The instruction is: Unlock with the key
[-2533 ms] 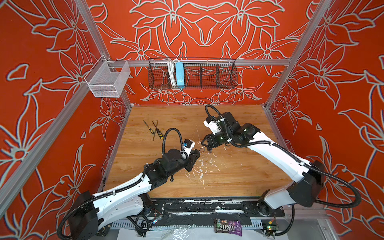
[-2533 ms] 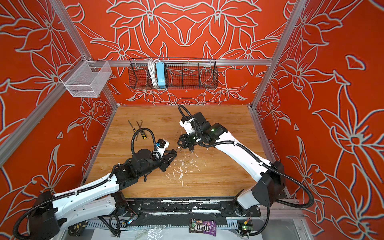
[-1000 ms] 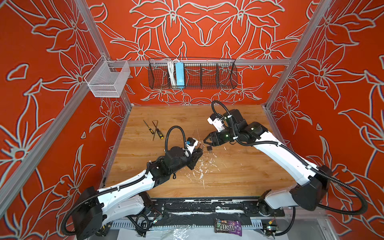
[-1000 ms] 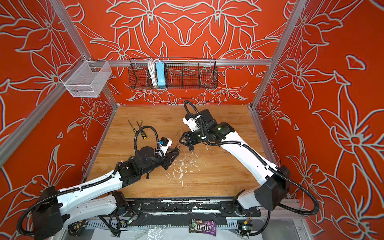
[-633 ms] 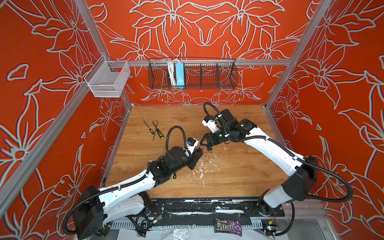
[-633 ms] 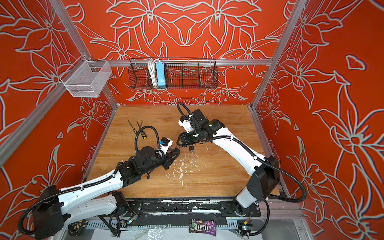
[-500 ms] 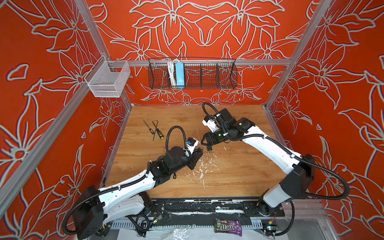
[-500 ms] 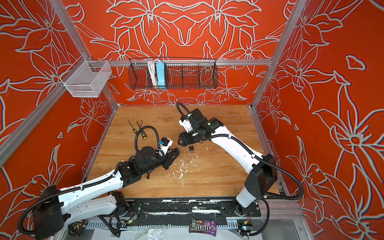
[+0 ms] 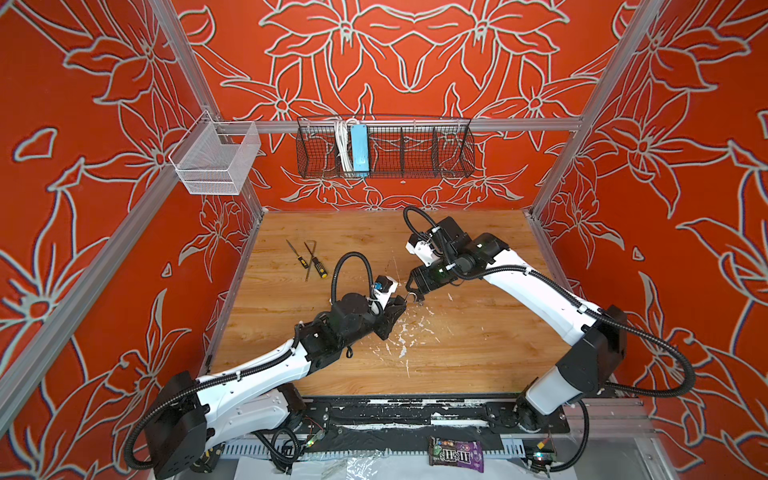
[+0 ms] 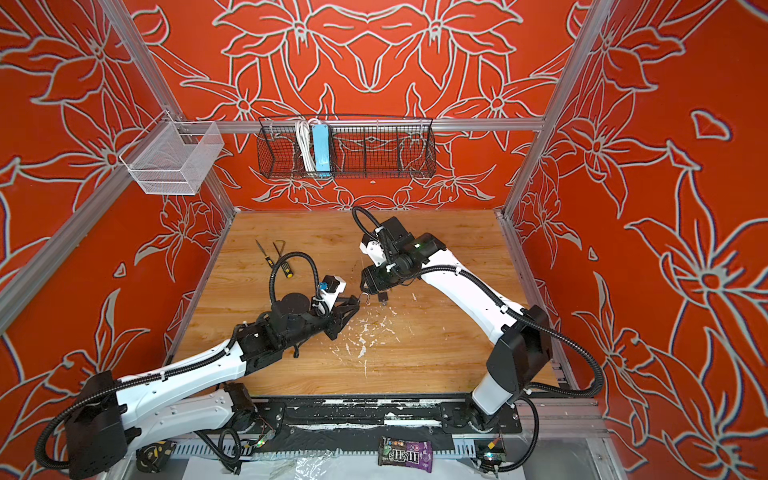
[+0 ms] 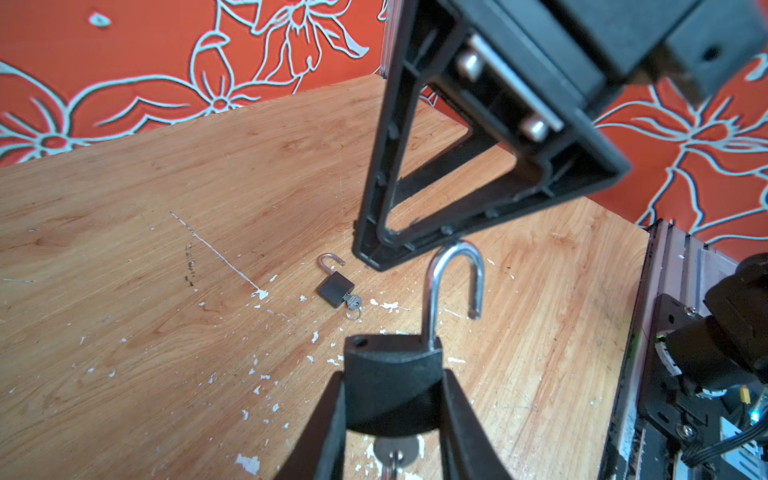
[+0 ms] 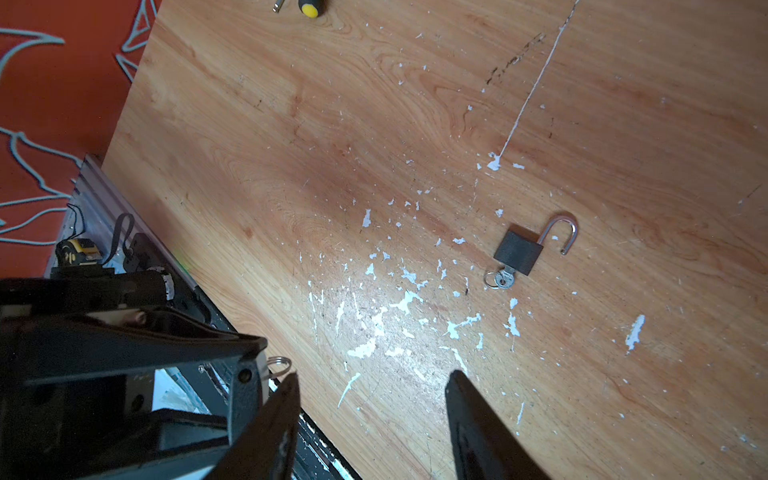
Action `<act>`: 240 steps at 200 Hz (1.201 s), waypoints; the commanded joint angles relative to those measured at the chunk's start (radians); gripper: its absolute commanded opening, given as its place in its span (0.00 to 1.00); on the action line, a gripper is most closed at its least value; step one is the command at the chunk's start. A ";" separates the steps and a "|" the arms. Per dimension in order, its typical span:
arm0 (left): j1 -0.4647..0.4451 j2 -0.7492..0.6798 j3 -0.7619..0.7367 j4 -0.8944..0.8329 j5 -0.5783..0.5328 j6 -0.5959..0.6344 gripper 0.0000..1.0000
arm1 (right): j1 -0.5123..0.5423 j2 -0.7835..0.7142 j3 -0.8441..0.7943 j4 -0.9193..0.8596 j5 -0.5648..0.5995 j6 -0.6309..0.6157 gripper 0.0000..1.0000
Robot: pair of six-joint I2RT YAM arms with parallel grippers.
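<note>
White mesh basket (image 9: 212, 164) on the left wall rail, black wire basket (image 9: 384, 147) on the back rail. Two screwdrivers (image 9: 319, 266) lie on the far left of the wooden table (image 9: 478, 353). The left gripper (image 9: 392, 309) (image 10: 347, 309) is near the table centre, raised off the wood. In the left wrist view its fingers (image 11: 328, 415) are partly closed and clamp the black body of the held padlock (image 11: 392, 374). Its shackle (image 11: 455, 282) is swung open, one leg free. The key (image 11: 395, 451) sits in the bottom of that padlock, between the fingers. The second padlock (image 11: 336, 289) (image 12: 518, 249) lies flat on the table beyond it, also with its shackle open and its own key in, touching neither gripper. Just to the right, the right gripper (image 9: 415, 286) (image 10: 370, 291) (image 12: 374, 376) points down with its jaws apart and holds nothing. One right finger (image 11: 378, 187) ends just beside the top of the shackle; I can't tell if they touch. A candy packet (image 9: 457, 455) lies off the table at the front right.
</note>
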 commanded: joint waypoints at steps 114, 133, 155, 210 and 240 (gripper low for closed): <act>-0.176 0.396 0.403 -0.541 -0.276 -0.839 0.00 | -0.210 -0.273 -0.356 0.165 0.296 0.142 0.62; -0.192 0.524 0.481 -0.648 -0.258 -0.990 0.00 | -0.280 -0.316 -0.435 0.220 0.291 0.165 0.64; -0.200 0.654 0.565 -0.696 -0.202 -1.056 0.00 | -0.344 -0.348 -0.513 0.277 0.267 0.181 0.64; -0.203 0.846 0.691 -0.738 -0.159 -1.105 0.02 | -0.408 -0.377 -0.604 0.342 0.207 0.185 0.64; -0.185 0.877 0.662 -0.696 -0.116 -1.144 0.17 | -0.423 -0.373 -0.629 0.366 0.193 0.182 0.64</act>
